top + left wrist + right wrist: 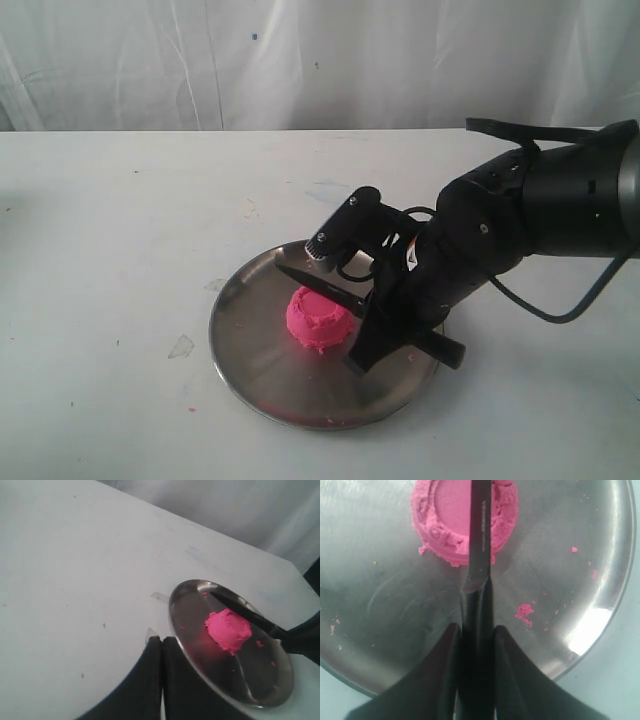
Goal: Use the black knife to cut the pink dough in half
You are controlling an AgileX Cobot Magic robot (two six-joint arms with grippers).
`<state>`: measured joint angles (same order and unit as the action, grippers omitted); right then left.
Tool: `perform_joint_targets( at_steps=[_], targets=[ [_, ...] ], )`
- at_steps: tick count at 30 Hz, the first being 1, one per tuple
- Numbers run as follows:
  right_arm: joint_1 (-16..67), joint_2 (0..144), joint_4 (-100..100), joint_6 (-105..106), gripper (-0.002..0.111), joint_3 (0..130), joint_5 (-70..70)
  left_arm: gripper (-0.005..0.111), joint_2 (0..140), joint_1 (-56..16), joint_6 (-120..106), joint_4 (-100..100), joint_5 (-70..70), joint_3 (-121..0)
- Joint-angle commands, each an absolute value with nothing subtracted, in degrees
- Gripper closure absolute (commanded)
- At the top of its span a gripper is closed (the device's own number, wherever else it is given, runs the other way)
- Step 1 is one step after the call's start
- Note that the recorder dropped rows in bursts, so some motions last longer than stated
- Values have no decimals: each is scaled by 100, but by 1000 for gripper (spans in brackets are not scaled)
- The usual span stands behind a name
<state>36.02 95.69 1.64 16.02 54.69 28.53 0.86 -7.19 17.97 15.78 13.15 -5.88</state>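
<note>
The pink dough [318,320] is one flat-topped dome near the middle of the round steel plate [240,340]. My right gripper [378,325] is shut on the handle of the black knife [322,287]. In the right wrist view the blade of the black knife [480,530] runs across the top of the pink dough [447,515], a little off centre, with the handle between my right gripper's [476,630] fingers. Whether the edge touches the dough I cannot tell. My left gripper [161,640] is shut and empty, high over the table, well away from the plate; the dough [228,630] lies beyond it.
Small pink crumbs [524,611] lie scattered on the plate. Scraps of clear tape [181,346] sit on the white table left of the plate. A white curtain [300,60] closes the back. The right arm's cable [540,305] hangs to the right.
</note>
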Motion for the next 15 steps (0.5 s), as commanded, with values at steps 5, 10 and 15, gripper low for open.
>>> perform_joint_targets(
  at_steps=[5, 10, 15],
  targets=[
    [3657, 9555, 221, 1691, 108, 5487, 2659, 107, 1455, -749, -936, 3968, 1658, -1677],
    [3657, 9555, 210, 1677, 108, 5487, 2587, 107, 3013, -749, -4157, 6733, 1727, -2226],
    [3745, 9635, 198, 1677, 108, 5487, 2483, 107, 4835, -749, -7579, 9453, 2381, -2879]
  ],
)
